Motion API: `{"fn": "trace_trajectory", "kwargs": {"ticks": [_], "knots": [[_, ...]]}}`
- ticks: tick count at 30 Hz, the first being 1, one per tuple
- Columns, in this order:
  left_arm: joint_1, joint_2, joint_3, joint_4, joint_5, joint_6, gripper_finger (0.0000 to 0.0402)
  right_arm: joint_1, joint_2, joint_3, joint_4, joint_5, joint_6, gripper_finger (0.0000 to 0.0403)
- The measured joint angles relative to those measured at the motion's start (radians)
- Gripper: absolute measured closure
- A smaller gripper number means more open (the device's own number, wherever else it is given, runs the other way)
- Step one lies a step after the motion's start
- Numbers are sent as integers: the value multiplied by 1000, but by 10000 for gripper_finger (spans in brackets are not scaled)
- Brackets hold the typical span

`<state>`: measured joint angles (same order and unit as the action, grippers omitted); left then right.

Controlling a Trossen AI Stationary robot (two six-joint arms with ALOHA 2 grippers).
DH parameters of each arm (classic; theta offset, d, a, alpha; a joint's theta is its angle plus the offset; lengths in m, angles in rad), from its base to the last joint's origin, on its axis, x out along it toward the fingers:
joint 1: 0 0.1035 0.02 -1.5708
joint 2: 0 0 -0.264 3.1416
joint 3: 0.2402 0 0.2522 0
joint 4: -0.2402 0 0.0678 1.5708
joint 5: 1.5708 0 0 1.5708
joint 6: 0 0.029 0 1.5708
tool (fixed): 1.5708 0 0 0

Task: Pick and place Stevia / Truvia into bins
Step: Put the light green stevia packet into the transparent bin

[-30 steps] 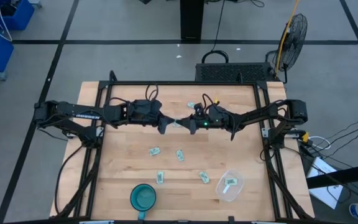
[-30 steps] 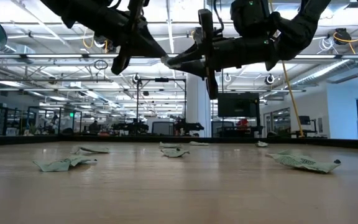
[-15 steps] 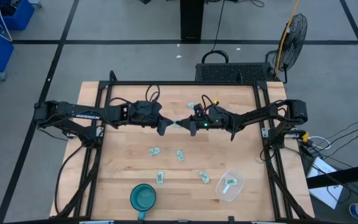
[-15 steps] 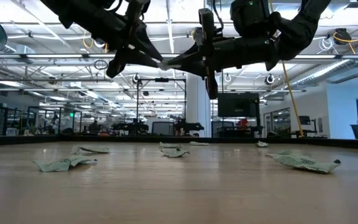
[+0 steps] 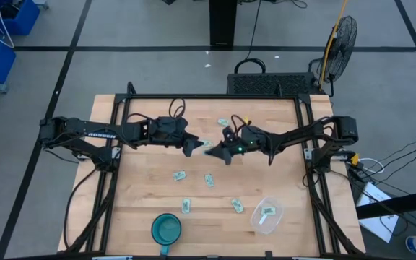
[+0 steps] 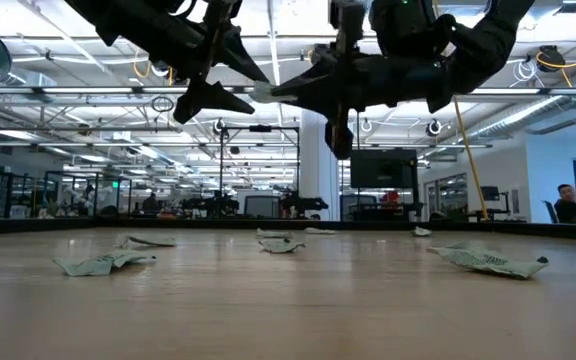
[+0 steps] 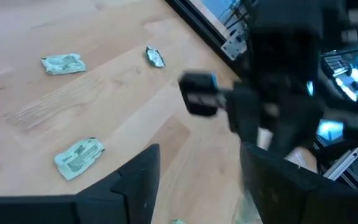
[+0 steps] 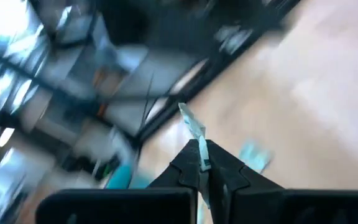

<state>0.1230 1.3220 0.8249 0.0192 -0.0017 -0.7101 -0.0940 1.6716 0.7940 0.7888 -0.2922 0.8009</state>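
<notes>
One pale green Stevia sachet (image 8: 192,127) is held high above the middle of the table by my right gripper (image 5: 212,150), which is shut on it. My left gripper (image 5: 193,147) stands open just to the sachet's left at the same height, its fingers (image 6: 230,98) spread and touching nothing. Several more sachets (image 5: 180,175) (image 5: 209,180) (image 5: 186,206) lie flat on the wooden table. The clear bin (image 5: 268,216) sits at the near right with one sachet (image 5: 267,211) in it. My right gripper pinches one end of the sachet (image 8: 199,149) between its two fingertips. The fingers are about level and point toward the table's left. The rest of the sachet sticks out beyond the tips, well clear of the table.
A teal round bowl (image 5: 166,230) stands at the near edge, left of the bin. Another sachet (image 5: 222,121) lies toward the far edge. A black frame (image 5: 118,130) borders the table. A person sits in the room beyond the table (image 6: 566,200).
My left gripper has opened and let go of the sachet that both grippers held between them. My right gripper has kept the sachet and turned at the wrist, so its fingers now slant toward the near left. Both hands stay at the same height.
</notes>
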Motion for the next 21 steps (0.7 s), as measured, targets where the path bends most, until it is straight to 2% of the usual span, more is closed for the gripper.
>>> {"fn": "trace_trajectory", "kwargs": {"ticks": [5,8,12,14,17,21], "knots": [[1,0,0,14,0,2,174,48,-106,0,-286,-182,-62,399],[3,0,0,12,-1,23,174,93,-224,0,-554,-190,-110,400],[14,0,0,11,-11,46,174,174,-400,0,-928,-174,-103,400],[21,0,0,11,-43,62,174,244,-476,0,-1047,-149,-74,400],[33,0,0,12,-128,70,174,367,-549,0,-1160,-100,-34,400],[57,0,0,12,-199,55,174,515,-563,0,-1235,4,-39,399]]}}
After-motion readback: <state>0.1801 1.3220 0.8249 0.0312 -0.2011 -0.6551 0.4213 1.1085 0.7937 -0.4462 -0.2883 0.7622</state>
